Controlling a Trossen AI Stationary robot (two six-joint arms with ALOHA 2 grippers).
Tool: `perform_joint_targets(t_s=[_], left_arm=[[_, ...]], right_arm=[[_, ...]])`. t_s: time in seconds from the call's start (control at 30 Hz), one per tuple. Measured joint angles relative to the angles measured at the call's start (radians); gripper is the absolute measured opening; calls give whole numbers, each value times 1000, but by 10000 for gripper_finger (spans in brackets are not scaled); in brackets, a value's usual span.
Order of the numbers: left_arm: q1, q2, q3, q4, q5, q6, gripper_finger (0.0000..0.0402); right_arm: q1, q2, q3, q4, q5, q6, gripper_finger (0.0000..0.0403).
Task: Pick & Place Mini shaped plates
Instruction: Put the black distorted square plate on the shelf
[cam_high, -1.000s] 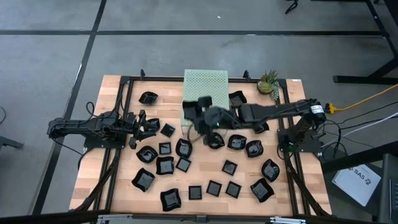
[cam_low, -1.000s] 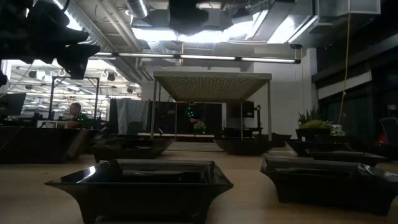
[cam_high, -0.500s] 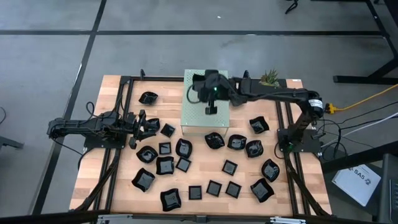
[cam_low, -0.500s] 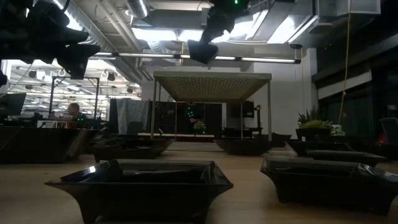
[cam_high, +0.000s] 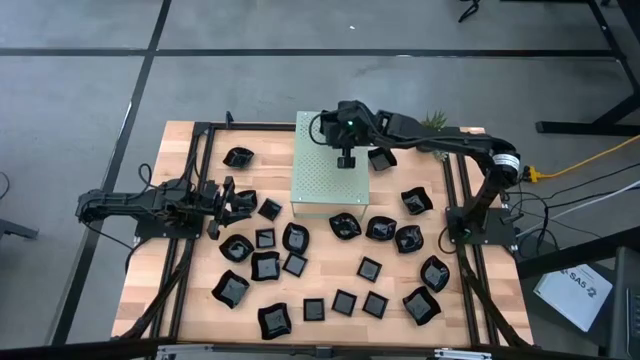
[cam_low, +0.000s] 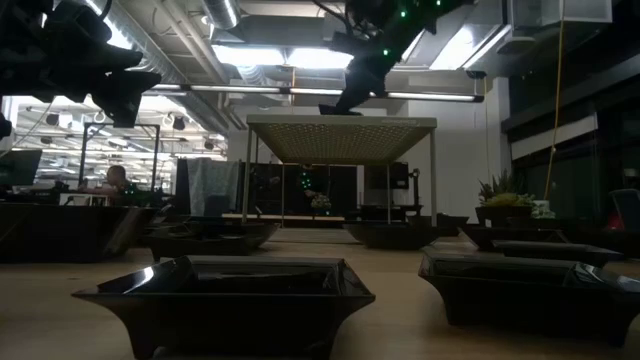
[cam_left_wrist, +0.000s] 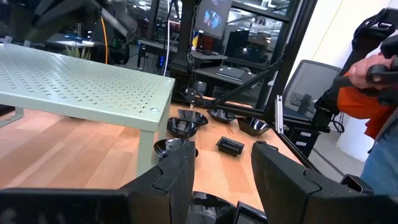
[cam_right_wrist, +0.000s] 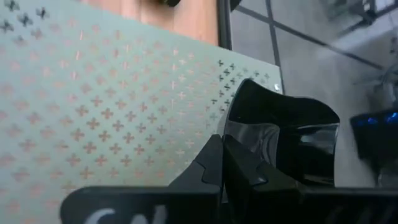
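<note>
Several glossy black mini plates lie on their bases on the wooden table (cam_high: 190, 300), most of them near of the pale green perforated box (cam_high: 330, 178), such as one plate (cam_high: 345, 225). My right gripper (cam_high: 345, 152) is over the box top and shut on one black plate (cam_right_wrist: 283, 127); the low view shows that plate (cam_low: 343, 103) just above the box top (cam_low: 340, 126). My left gripper (cam_left_wrist: 222, 171) is open at the table's left, raised above the plates (cam_high: 268, 209), touching nothing. My right gripper pinches the plate between its two shut fingers (cam_right_wrist: 214, 158) at the rim's near side (cam_right_wrist: 239, 140). The fingers come from above, slanting toward the table's left. The plate is lifted clear, tilted, and hangs just over the perforated box top.
The box stands on legs at the table's far middle. A small pineapple-like plant (cam_high: 432, 128) sits at the far right corner, and one plate (cam_high: 381, 158) lies beside the box's right side. Black frame rails (cam_high: 196, 150) run along the table's sides. A person (cam_left_wrist: 373, 81) shows beyond the table.
My right gripper has carried the plate from above the box's near edge down and toward the far edge, and now holds it over the box top. It has stayed shut on the plate.
</note>
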Motion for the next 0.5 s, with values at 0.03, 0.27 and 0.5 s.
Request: perform_joint_targets(t_s=[0.03, 0.27, 0.5], left_arm=[[0, 0, 0, 0, 0, 0, 152], [0, 0, 0, 0, 0, 0, 152], [0, 0, 0, 0, 0, 0, 152]], right_arm=[[-2, 0, -10, 16, 0, -22, 6], [-5, 0, -67, 82, 0, -58, 6], [-24, 0, -76, 88, 0, -58, 6]])
